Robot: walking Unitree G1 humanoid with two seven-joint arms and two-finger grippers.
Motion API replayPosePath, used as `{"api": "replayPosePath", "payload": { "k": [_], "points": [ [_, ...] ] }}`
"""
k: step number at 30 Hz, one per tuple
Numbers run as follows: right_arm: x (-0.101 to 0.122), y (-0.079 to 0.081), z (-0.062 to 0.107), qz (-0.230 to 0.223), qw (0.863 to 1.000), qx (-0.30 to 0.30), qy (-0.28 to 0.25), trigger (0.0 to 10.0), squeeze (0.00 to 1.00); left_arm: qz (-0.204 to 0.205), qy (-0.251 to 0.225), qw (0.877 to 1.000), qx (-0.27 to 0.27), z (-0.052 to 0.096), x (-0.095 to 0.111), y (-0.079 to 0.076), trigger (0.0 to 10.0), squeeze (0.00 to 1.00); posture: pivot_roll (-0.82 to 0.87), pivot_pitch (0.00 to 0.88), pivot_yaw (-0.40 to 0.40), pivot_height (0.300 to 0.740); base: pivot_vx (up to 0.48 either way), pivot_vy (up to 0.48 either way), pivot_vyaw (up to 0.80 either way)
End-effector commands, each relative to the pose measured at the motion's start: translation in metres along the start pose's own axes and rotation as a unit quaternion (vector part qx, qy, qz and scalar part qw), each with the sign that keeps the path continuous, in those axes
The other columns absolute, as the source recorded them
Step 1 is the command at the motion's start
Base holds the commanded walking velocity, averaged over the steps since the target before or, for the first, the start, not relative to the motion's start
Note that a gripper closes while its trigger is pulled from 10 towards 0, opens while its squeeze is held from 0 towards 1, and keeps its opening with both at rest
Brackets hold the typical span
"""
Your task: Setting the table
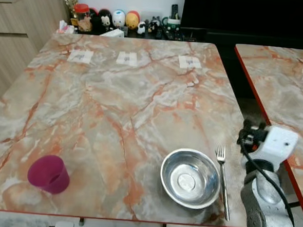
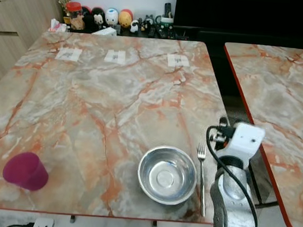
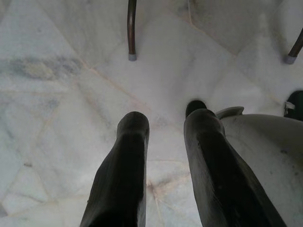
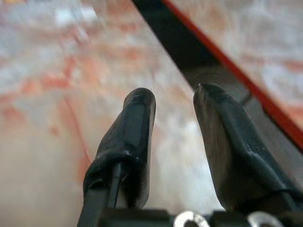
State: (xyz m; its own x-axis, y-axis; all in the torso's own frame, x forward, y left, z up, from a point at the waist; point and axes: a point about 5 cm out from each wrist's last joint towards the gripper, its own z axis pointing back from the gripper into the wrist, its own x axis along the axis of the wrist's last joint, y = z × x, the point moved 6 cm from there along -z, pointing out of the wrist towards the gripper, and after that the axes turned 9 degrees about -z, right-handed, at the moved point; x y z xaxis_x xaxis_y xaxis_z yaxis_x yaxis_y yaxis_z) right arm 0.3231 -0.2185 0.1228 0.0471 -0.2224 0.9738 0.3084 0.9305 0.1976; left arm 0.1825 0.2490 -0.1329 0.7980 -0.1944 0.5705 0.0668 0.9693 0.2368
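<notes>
Marble-patterned in grey and orange, the table [image 1: 116, 106] carries three task items along its near edge in the left eye view. A stainless steel bowl [image 1: 189, 178] sits upright toward the near right corner. A metal fork [image 1: 223, 179] lies just beside the bowl on its right, tines pointing away from the robot, handle toward the near edge. A magenta plastic cup [image 1: 49, 173] stands upright near the near left corner, well apart from the bowl. Three white paper labels [image 1: 127, 58] sit in a row near the far edge. Figurines and small containers [image 1: 111, 19] line the shelf behind the table. A second marble table [image 1: 287, 86] with a red edge stands to the right, across a dark gap. The right arm, silver with a white wrist housing [image 1: 275, 144], rises at the table's right edge, beside the fork.

Right eye view: the same layout appears, with the bowl [image 2: 167, 175], fork [image 2: 201, 176] and cup [image 2: 25, 171] in the same relations.

Left wrist view: the left gripper [image 3: 164, 124] points down at a pale marble floor [image 3: 71, 94], fingers apart and holding nothing. Two chair or table legs [image 3: 131, 28] stand on the floor beyond.

Right wrist view: the right gripper [image 4: 174, 99] hovers over the table's right edge, fingers apart and empty, with the red table edge [image 4: 227, 61] beyond the gap.
</notes>
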Motion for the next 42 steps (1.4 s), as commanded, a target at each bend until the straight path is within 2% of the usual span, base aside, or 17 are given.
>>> {"api": "replayPosePath", "payload": {
  "k": [1,2,6,11,14,22,31,37,42],
  "points": [
    [-0.002,-0.003,0.006,-0.015,1.0,0.0,0.026,10.0,0.0,-0.001,0.018,1.0,-0.007,0.002,-0.011,-0.003,10.0,0.0,0.01,0.12,-0.013,0.74,0.0,0.0,0.0],
    [-0.006,-0.002,0.009,-0.027,0.999,0.007,0.043,10.0,0.0,-0.001,0.019,1.0,-0.007,0.002,-0.011,-0.003,10.0,0.0,0.01,0.123,-0.013,0.74,0.0,0.0,0.0],
    [-0.005,-0.005,0.01,-0.031,0.997,0.012,0.065,10.0,0.0,-0.001,0.02,1.0,-0.006,0.002,-0.012,-0.002,10.0,0.0,0.0,0.125,-0.011,0.74,0.0,0.0,0.0],
    [-0.009,0.0,0.016,-0.01,0.992,0.046,0.115,10.0,0.0,-0.002,0.02,1.0,-0.005,0.003,-0.012,-0.001,10.0,0.0,0.0,0.124,-0.012,0.74,0.0,0.0,0.0],
    [-0.022,0.003,0.027,-0.014,0.985,0.058,0.16,10.0,0.0,-0.004,0.019,1.0,-0.007,0.002,-0.011,-0.001,10.0,0.0,-0.01,0.126,-0.008,0.74,0.0,0.0,0.0],
    [-0.039,-0.002,0.028,-0.004,0.977,0.054,0.207,10.0,0.0,-0.008,0.017,1.0,-0.008,0.001,-0.009,-0.001,10.0,0.0,0.0,0.123,-0.013,0.74,0.0,0.0,0.0],
    [-0.058,-0.003,0.026,-0.005,0.97,0.057,0.238,10.0,0.0,-0.009,0.019,1.0,-0.009,0.002,-0.01,-0.003,10.0,0.0,0.0,0.124,-0.014,0.74,0.0,0.0,0.0],
    [-0.058,-0.001,0.021,-0.006,0.97,0.062,0.234,10.0,0.0,-0.009,0.019,1.0,-0.008,0.002,-0.01,-0.003,10.0,0.0,0.0,0.122,-0.016,0.74,0.0,0.0,0.0],
    [-0.047,0.006,0.017,-0.015,0.975,0.071,0.211,10.0,0.0,-0.007,0.017,1.0,-0.008,0.001,-0.009,-0.004,10.0,0.0,0.0,0.122,-0.016,0.74,0.0,0.0,0.0]
  ]
}}
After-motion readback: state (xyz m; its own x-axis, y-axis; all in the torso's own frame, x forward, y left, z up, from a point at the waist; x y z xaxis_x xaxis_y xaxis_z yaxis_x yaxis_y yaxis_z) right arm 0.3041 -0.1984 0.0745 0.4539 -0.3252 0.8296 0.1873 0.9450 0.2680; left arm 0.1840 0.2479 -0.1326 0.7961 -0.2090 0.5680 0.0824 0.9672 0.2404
